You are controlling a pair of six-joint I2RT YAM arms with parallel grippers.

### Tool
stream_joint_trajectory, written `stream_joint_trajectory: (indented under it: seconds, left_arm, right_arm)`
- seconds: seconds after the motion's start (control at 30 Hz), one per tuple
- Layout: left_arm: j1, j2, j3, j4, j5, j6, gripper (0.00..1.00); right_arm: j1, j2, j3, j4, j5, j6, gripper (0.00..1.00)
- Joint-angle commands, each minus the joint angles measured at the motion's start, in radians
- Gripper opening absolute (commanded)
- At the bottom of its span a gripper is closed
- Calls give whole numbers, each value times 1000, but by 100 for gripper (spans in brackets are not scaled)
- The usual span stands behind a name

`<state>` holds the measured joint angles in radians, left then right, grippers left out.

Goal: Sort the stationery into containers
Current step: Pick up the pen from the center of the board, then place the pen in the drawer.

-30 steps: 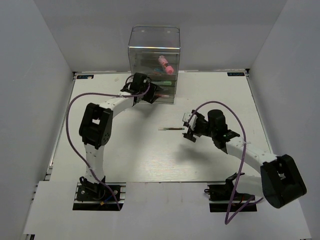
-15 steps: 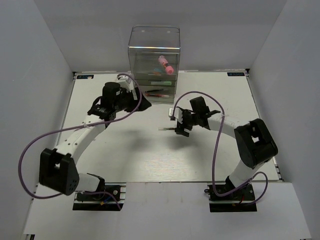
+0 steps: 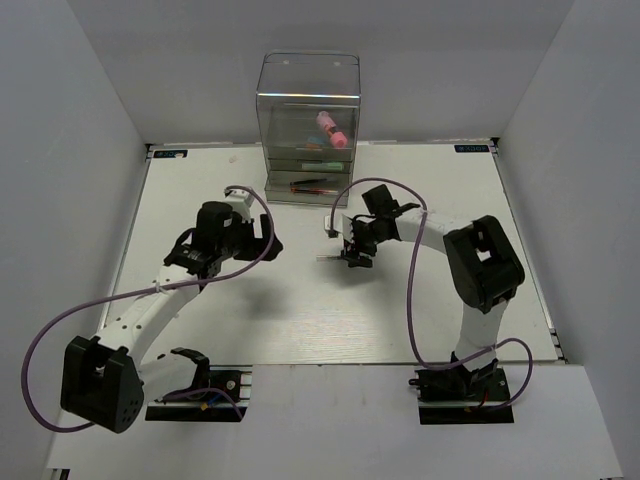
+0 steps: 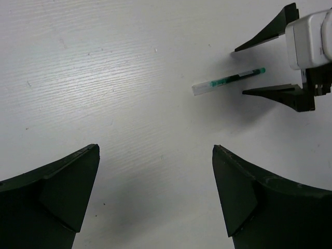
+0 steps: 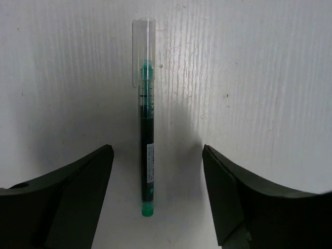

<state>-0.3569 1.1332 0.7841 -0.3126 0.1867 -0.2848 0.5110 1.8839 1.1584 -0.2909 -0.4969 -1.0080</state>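
A thin green pen (image 3: 333, 258) with a clear cap lies on the white table. In the right wrist view the green pen (image 5: 146, 150) lies between my open fingers, nearer the left one. My right gripper (image 3: 351, 254) is open and low over the pen's right end, and its midpoint shows in the right wrist view (image 5: 158, 179). My left gripper (image 3: 268, 243) is open and empty, to the left of the pen; it also shows in the left wrist view (image 4: 155, 179). That view shows the pen (image 4: 228, 81) and the right gripper's fingers (image 4: 272, 92). The clear drawer cabinet (image 3: 308, 110) stands at the back, with a pink marker (image 3: 331, 128) inside.
A red pen (image 3: 312, 184) and other pens lie in the cabinet's lower drawers. White walls close in the table on the left, right and back. Purple cables loop off both arms.
My left arm has pulled back from the cabinet toward the near left. My right gripper has moved left and is closing over the green pen, which has stayed in place.
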Motion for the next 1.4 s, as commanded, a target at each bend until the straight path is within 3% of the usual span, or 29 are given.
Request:
stream_joint_trajectory:
  seconds: [0.0,0.17,0.37,0.47,0.53,0.63,0.8,1.03,1.37]
  left_arm:
    - [1,-56,-22,26,-21,9,100]
    - [1,-79,-42,56,32,-22,100]
    - [1,-89,-74,105,77,-120,100]
    - [1,-89,-178,217,117,-281,100]
    - [1,-89,-250,419,173,-494,100]
    - [1,-2,-370,669,188,-799,99]
    - [1,126,-358,805,128,-947,96]
    - [1,181,-348,868,68,-1039,92]
    - [1,86,-431,825,31,-1027,92]
  right_arm:
    - [4,58,63,-166,-11,-70,73]
    - [3,118,142,-321,-14,-101,60]
    - [11,147,126,-418,11,-119,25]
    - [15,129,94,-392,26,-104,10]
    - [21,100,72,-376,52,-77,0]
    - [27,26,44,-280,89,-40,0]
    - [40,-110,70,-102,208,35,0]
    - [61,-138,159,64,352,0,0]
    - [121,50,363,274,584,-30,0]
